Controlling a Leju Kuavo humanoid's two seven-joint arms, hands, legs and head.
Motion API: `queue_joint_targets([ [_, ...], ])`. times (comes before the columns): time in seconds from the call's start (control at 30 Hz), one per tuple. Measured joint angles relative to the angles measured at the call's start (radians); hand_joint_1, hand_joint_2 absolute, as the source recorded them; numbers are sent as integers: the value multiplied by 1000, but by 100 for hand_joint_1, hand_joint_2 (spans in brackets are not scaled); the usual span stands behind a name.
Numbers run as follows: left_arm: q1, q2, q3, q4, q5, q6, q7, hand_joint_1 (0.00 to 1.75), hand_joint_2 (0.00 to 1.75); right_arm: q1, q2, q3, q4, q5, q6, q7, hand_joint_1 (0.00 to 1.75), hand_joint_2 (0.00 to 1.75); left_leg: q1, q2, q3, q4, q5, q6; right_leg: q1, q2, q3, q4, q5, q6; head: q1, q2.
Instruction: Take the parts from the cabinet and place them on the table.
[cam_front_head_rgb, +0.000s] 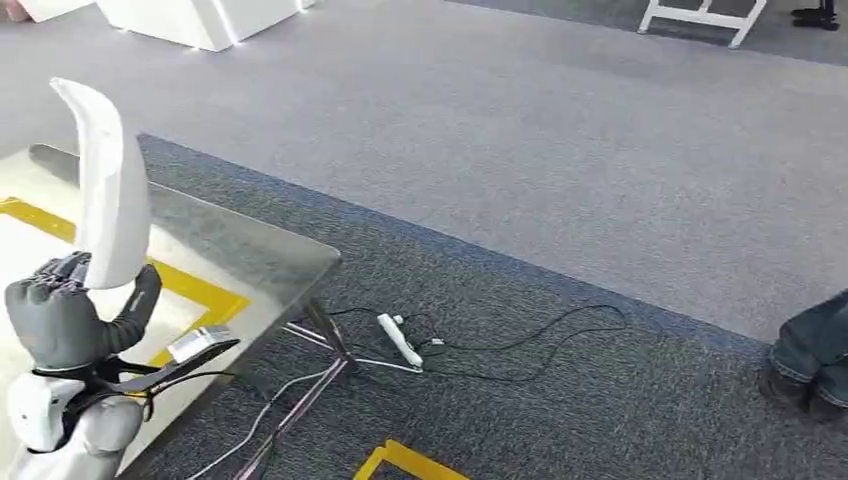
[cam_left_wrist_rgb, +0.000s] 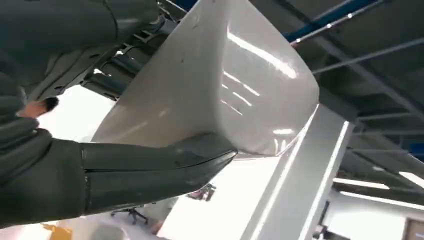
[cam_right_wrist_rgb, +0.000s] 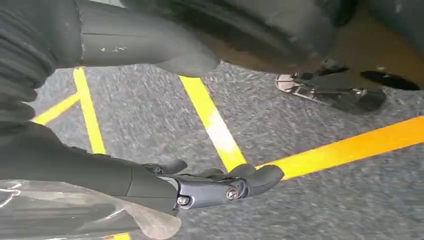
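Left hand (cam_front_head_rgb: 62, 318) gripped white curved part (cam_front_head_rgb: 105, 185), upright above its fist, over table (cam_front_head_rgb: 250, 255); right hand (cam_right_wrist_rgb: 150, 175) held nothing, fingers apart.

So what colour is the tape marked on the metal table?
Yellow tape on the metal table, clearest in the head view.

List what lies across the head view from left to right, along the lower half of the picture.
Left robot hand holding the white part → metal table corner → white power strip on the carpet → black cable → a person's leg at the right edge.
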Motion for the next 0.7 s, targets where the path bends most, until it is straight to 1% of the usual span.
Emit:
queue_joint_targets([
  [0.03,0,0,-3,2,-1,0,0,175,175,2,0,0,0,0,0,0,0,175,2,9,-36,77,-29,-2,1,-16,1,0,-2,-3,0,0],
  [0.07,0,0,-5,4,-3,0,2,175,175,2,0,0,0,0,1,0,0,175,5,13,-57,121,-37,-4,2,-32,1,0,-4,-3,0,0],
  [0.1,0,1,-6,6,-6,0,6,175,175,2,0,0,0,0,2,0,0,175,7,14,-54,114,-22,-5,2,-45,3,1,-6,-3,0,0],
  [0.13,-2,2,-7,8,-6,0,12,175,175,0,0,0,0,0,3,-2,0,175,7,17,-31,69,11,-5,2,-58,6,1,-8,-2,0,0],
  [0.17,-5,2,-9,9,-8,0,16,175,175,-1,0,0,0,0,3,-2,0,175,6,27,12,-14,56,-2,2,-71,11,1,-12,1,0,0],
  [0.2,-9,3,-10,9,-8,0,16,175,175,-2,0,0,0,0,3,-3,0,175,5,48,65,-110,99,2,2,-84,18,1,-17,3,0,0],
  [0.23,-14,5,-11,9,-8,0,16,175,175,-2,0,0,0,0,4,-3,0,175,-4,104,96,-166,94,8,5,-94,22,0,-21,8,0,0],
  [0.27,-21,4,-12,10,-9,0,16,175,175,-3,0,0,0,0,4,-5,0,175,-17,119,99,-186,89,15,14,-103,21,6,-26,16,-3,0],
  [0.3,-24,5,-13,10,-9,0,16,175,175,-6,0,0,0,0,5,-5,0,175,-15,108,94,-179,88,21,14,-115,22,2,-27,19,0,0],
  [0.37,-22,7,-13,10,-9,0,16,175,175,-8,0,0,0,0,5,-5,0,175,-16,81,91,-180,87,30,15,-142,33,-4,-32,28,2,0],
  [0.4,-23,7,-13,9,-9,0,17,175,175,-10,0,0,-1,0,5,-5,0,175,-7,66,99,-190,92,38,12,-137,32,-2,-41,38,2,0],
  [0.43,-25,6,-13,9,-9,1,17,175,175,-12,0,0,-1,0,5,-5,0,175,-4,57,100,-191,93,41,8,-69,22,22,-58,43,7,0],
  [0.47,-30,6,-13,9,-9,1,16,175,175,-12,0,0,-1,0,5,-6,0,175,-2,46,99,-190,93,47,7,-28,-8,85,-93,43,10,0],
  [0.5,-31,6,-14,10,-9,1,15,175,175,-11,0,0,-1,0,5,-6,0,175,-2,35,98,-190,92,50,6,-14,-49,168,-130,44,15,0],
  [0.53,-31,5,-14,10,-9,1,14,175,175,-8,0,0,-1,0,5,-6,0,175,-3,21,98,-190,92,51,6,-9,-93,250,-160,45,15,0],
  [0.57,-30,6,-15,10,-9,0,14,175,175,-5,0,0,-1,0,5,-6,0,175,-3,5,99,-190,92,51,6,-8,-129,309,-170,45,16,0],
  [0.6,-30,6,-15,11,-9,0,14,175,175,-4,0,0,-1,0,5,-8,0,175,-4,-11,99,-190,92,51,6,-8,-145,318,-155,44,15,0],
  [0.63,-30,6,-15,11,-9,0,14,175,175,-3,-1,0,-1,0,5,-8,0,175,-3,-27,101,-189,92,51,6,-7,-137,280,-116,42,16,0],
  [0.67,-30,6,-15,11,-9,0,14,175,175,-3,-1,0,-1,0,4,-8,0,175,-2,-42,103,-189,91,50,6,-2,-108,203,-62,40,16,0],
  [0.7,-31,6,-15,11,-9,0,14,175,175,-4,-1,0,-1,0,2,-10,0,175,-1,-55,104,-188,90,48,4,13,-71,112,-12,38,16,0],
])
